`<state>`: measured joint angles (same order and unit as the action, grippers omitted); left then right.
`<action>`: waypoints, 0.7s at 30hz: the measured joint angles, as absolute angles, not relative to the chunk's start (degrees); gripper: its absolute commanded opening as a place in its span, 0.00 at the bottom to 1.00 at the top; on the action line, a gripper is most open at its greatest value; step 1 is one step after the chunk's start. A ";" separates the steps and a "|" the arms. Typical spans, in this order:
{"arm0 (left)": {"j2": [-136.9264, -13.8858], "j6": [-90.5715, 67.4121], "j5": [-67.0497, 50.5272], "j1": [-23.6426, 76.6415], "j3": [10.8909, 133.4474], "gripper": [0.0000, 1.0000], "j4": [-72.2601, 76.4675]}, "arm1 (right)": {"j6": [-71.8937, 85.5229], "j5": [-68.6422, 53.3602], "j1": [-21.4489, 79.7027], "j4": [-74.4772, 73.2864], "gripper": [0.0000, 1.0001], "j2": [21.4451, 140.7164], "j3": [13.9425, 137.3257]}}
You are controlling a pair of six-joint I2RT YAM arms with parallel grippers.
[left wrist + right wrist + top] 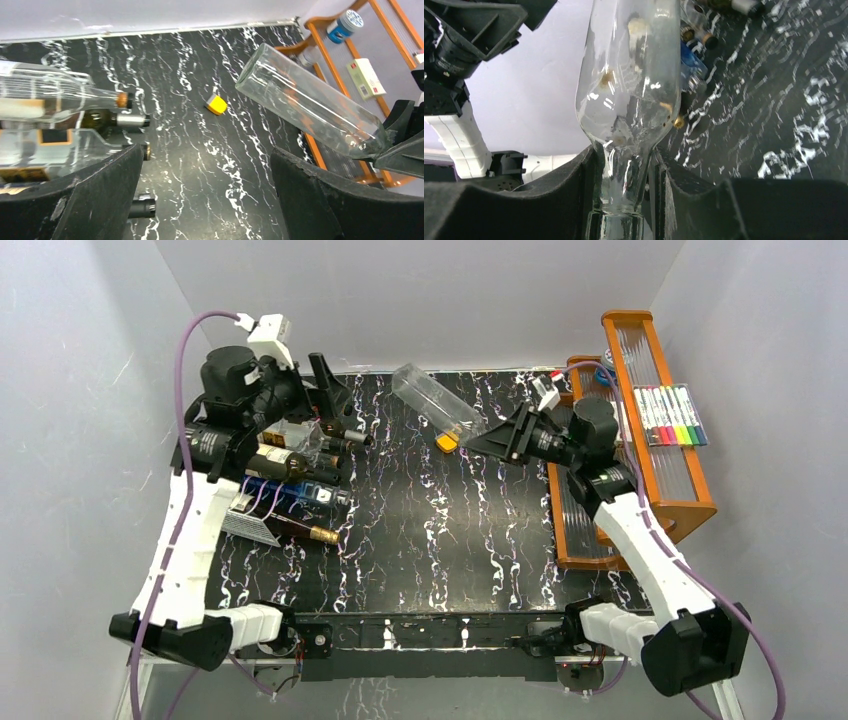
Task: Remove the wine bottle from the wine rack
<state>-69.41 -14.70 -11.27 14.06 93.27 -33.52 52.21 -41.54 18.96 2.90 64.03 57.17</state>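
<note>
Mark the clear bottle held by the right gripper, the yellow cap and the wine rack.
clear bottle (437, 400), top external view, middle of its body.
yellow cap (217, 104), left wrist view, its yellow side.
wine rack (250, 528), top external view, near white wire edge.

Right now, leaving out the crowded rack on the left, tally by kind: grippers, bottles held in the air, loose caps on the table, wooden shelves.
Grippers: 2 (left gripper, open; right gripper, shut)
Bottles in the air: 1 (clear wine bottle)
Loose caps: 1 (yellow cap)
Wooden shelves: 1 (orange shelf)
Total: 5
</note>
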 measured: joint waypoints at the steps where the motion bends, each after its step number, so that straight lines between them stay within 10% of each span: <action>1: -70.19 -15.07 -12.69 14.06 92.73 0.98 -32.86 | 51.81 -41.91 18.02 1.17 0.00 62.98 56.49; 21: -77.84 -8.12 -27.59 30.72 75.92 0.98 -23.40 | 27.70 -38.52 13.23 -40.71 0.00 64.14 58.87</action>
<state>-77.84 -8.12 -27.59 30.72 75.92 -23.40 27.70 -38.52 13.23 -40.71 64.14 58.87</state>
